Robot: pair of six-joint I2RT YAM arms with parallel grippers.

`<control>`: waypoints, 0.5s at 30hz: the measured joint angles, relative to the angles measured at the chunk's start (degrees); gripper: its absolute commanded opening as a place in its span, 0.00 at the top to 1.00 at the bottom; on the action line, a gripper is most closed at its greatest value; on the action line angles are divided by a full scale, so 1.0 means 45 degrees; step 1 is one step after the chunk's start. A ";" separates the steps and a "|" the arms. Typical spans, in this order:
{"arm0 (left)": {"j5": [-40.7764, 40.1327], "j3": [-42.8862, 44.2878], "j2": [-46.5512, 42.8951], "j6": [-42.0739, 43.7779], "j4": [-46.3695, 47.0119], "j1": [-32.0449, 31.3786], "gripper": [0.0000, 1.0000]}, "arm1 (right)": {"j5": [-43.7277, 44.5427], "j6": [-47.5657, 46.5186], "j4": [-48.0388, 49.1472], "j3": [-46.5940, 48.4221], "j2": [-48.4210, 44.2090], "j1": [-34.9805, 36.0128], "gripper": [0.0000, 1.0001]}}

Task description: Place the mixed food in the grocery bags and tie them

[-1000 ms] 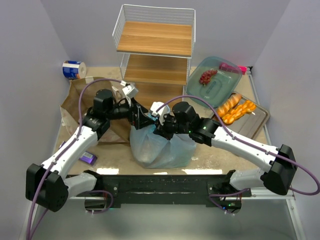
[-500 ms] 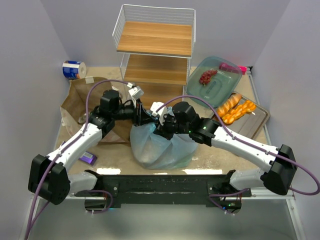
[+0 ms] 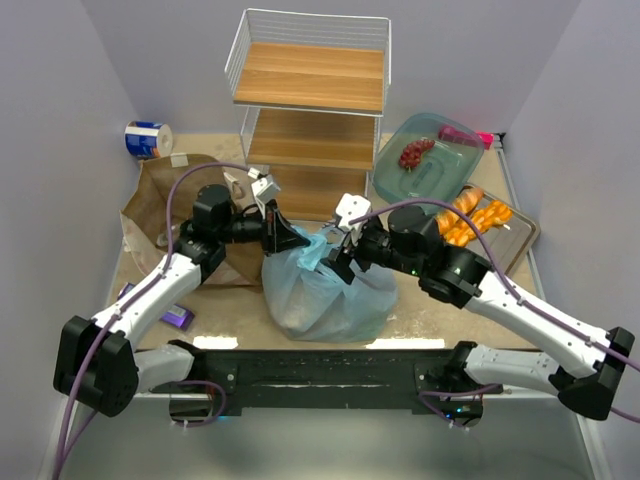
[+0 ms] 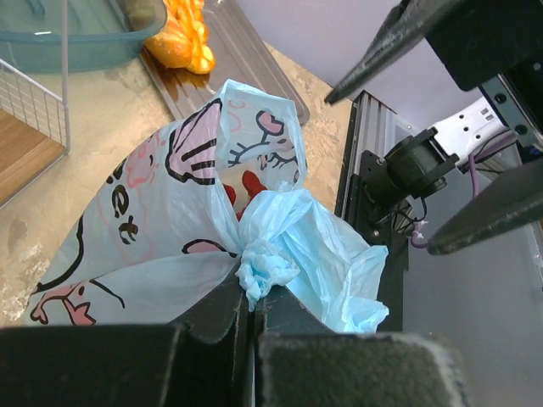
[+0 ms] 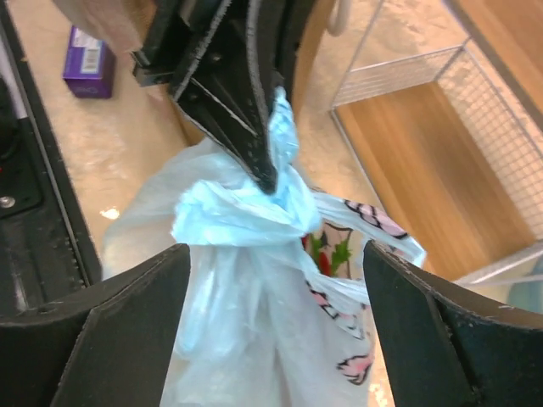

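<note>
The light-blue plastic bag (image 3: pixel 325 295) is sitting upright in the middle of the table, just beyond the arms' bases. Its full body is resting on the surface and its gathered neck is pointing up and leaning toward the far left. The left gripper (image 3: pixel 288 238) is reaching in from the left with its fingers pressed together, pinching the bunched knot of plastic (image 4: pixel 259 270) at the top of the neck. The right gripper (image 5: pixel 271 267) is hovering at the neck from the right with its fingers (image 5: pixel 102 326) spread wide, one on each side of the bag and touching neither.

Pink shell-like figures outlined in black are showing on the bag. Beside them a few black letters are appearing to read "et" (image 4: pixel 119 203), with the rest lost in the folds. Something red (image 4: pixel 242 186) is peeking through the gap under the handle loop.

The brown paper bag (image 3: pixel 165 215) is standing open at the left, its long axis running near to far. The orange-brown breads (image 3: pixel 470 218) are lying on a metal tray (image 3: pixel 515 240) at the right, pointing far-right. The purple bar (image 3: pixel 178 317) is lying at the near left, its label too small to read.
</note>
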 measured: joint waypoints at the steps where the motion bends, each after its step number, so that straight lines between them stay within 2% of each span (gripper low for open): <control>1: 0.0107 -0.0053 -0.0015 -0.0097 0.0136 0.0078 1.00 | 0.0243 -0.0180 -0.0039 0.0000 -0.0015 0.0000 0.12; 15: 0.0860 -0.0442 -0.0063 -0.0767 0.1190 0.0466 1.00 | 0.1025 -0.1511 0.0748 -0.1069 0.0505 0.0398 0.07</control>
